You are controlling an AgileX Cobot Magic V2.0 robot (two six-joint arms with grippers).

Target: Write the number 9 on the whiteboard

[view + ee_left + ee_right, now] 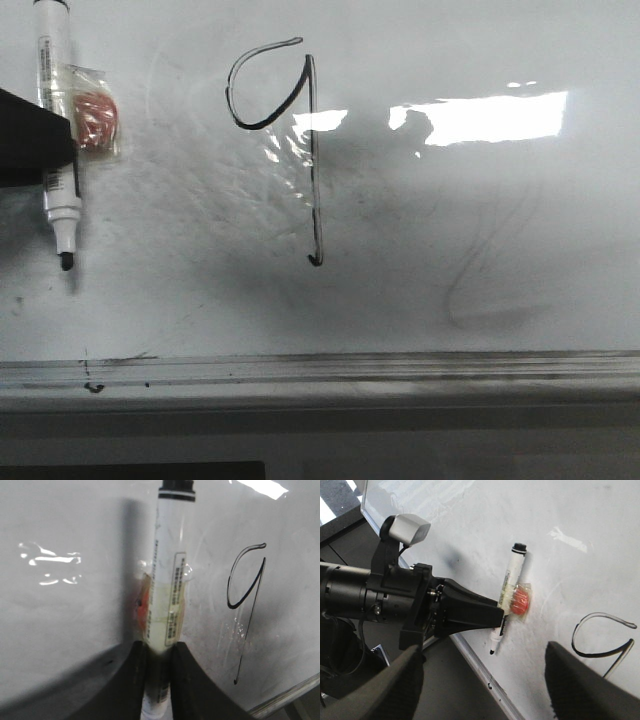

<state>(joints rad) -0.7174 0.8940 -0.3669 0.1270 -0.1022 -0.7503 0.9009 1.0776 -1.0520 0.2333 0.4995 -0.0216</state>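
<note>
The number 9 (300,140) sits in the upper centre of the front view, drawn in thin black line on the whiteboard (500,260). Its open loop lies at upper left, and the long stem runs straight down to a small hook near mid-frame. Long axis of the figure: vertical in this view. The figure reads as complete, so the writing step looks done (judgement only).

Left of the figure, at the upper left edge of the frame, the marker (55,130) hangs with its black tip pointing down toward the grey rail (400,365) along the board's lower edge. The marker's axis is roughly parallel to the stem. A small clear packet with something red inside (95,120) is taped to its barrel.

The left tool (157,665) is clamped on the marker; in the left wrist view both dark fingers (190,680) press the barrel from either side. Whether the tip touches the board, I cannot tell.

The right tool (485,680) shows only two dark fingertips at the lower edge of its own view, spread wide with nothing between them.

Key relation: the 9 lies to the right of the left tool in the front view, well apart from the marker tip. The left arm is the one nearer and holding the pen, so any touch-up would mean a rightward move.
</note>
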